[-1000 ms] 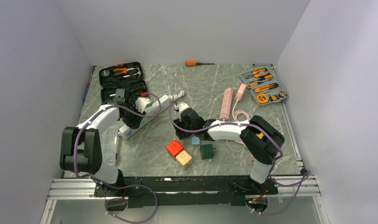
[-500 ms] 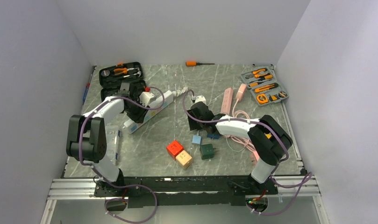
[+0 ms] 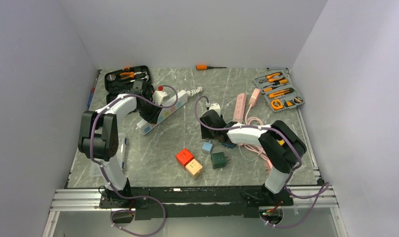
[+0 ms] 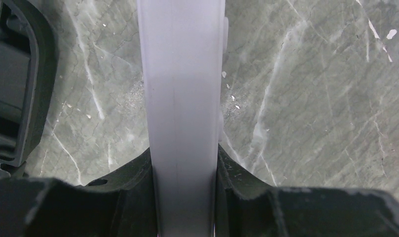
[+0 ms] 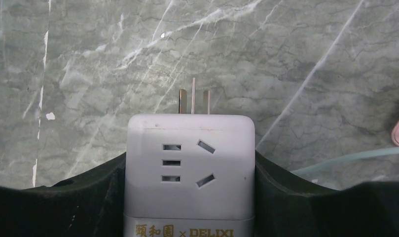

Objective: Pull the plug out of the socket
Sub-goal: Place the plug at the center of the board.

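Marble table (image 3: pixel 163 143) with two robot arms bolted at its near edge. At far left, the left gripper (image 4: pixel 183 190) is clamped across a white power strip (image 4: pixel 182 89); whether the strip rests on the table or hangs above it cannot be told. Near the centre, the right gripper (image 5: pixel 190 173) grips the white plug (image 5: pixel 190 163), well apart from the strip. Its three pins (image 5: pixel 192 101) are bare over the marble, so the plug looks already out of its socket.

Likely risks: the plug is held only by its smooth sides and could slide out and drop if the fingers loosen. The long strip, pinched at one spot, could swing or twist free if moved fast.

Counts: one white power strip, one pink power strip (image 3: pixel 239 107), one plug, at least five small cubes: red cube (image 3: pixel 184 157), cream cube (image 3: pixel 194 169), light blue cube, dark blue cube (image 3: pixel 207 147), green cube (image 3: pixel 218 160). Two tool cases: black tool case (image 3: pixel 128 79) far left, grey tool case (image 3: pixel 278 91) far right. One orange screwdriver (image 3: pixel 207 66) at the far edge
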### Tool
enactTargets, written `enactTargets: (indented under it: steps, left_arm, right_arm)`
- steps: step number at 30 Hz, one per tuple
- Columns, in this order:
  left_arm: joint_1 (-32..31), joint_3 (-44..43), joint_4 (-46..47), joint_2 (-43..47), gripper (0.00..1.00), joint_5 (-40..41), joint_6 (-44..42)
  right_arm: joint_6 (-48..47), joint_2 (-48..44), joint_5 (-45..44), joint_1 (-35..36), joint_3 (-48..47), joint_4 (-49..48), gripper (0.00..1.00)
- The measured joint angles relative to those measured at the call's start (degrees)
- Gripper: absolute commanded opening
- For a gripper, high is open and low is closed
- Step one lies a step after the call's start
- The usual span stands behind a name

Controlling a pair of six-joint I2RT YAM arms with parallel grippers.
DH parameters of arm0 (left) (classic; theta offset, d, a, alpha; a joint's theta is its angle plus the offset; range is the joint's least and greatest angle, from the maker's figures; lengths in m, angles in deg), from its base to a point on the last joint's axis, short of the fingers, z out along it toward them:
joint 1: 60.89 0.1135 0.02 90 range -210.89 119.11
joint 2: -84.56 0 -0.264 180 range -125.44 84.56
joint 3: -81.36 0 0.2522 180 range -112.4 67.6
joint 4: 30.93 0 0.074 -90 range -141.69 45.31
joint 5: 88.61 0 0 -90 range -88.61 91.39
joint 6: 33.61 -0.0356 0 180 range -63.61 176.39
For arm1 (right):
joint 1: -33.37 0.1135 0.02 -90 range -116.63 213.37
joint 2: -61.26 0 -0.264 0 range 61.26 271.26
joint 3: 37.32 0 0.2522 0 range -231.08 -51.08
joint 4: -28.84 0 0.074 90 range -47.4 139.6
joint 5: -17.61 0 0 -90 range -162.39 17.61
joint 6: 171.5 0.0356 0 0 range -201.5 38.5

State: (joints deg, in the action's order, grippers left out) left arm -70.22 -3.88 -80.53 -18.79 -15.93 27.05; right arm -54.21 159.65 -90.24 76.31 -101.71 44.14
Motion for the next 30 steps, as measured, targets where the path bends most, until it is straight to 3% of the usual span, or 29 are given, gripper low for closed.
enactTargets:
  steps: [3,6,9,16,17,18,22,27,30]
  left_arm:
    - [0.0,0.0,0.42,-0.33,0.05,-0.52,0.22]
    - [0.0,0.07,0.94,-0.52,0.16,-0.85,0.42]
    - [0.0,0.24,1.05,-0.52,0.4,-0.96,0.55]
    - [0.0,1.33,0.04,-0.52,0.77,-1.62,0.44]
    - [0.0,1.53,-0.46,-0.48,0.91,-1.86,0.15]
    - [0.02,1.62,-1.22,-0.35,0.98,-2.08,0.11]
    - [0.15,1.73,-4.57,1.64,0.99,-3.82,-0.26]
    - [1.29,1.33,-9.49,7.15,0.99,-7.34,-1.18]
    - [2.99,0.48,-12.13,10.43,0.99,-9.7,-1.49]
  right_arm:
    - [0.2,1.49,-0.24,0.0,-1.14,-0.22,0.18]
    - [0.42,3.48,-0.7,0.0,-3.41,-0.2,0.18]
    - [0.81,5.9,-1.4,0.0,-6.27,0.04,0.18]
    - [1.42,10.16,-2.89,-0.04,-11.26,-0.13,0.3]
    - [1.46,10.38,-3.04,-0.07,-11.43,-0.28,0.31]
    - [1.49,10.43,-3.15,-0.04,-11.43,-0.37,0.33]
    - [1.51,10.43,-3.19,-0.04,-11.43,-0.44,0.43]
    - [1.44,10.43,-3.13,-0.04,-11.39,-0.55,0.82]
    - [1.42,10.43,-2.99,-0.02,-11.37,-0.94,0.99]
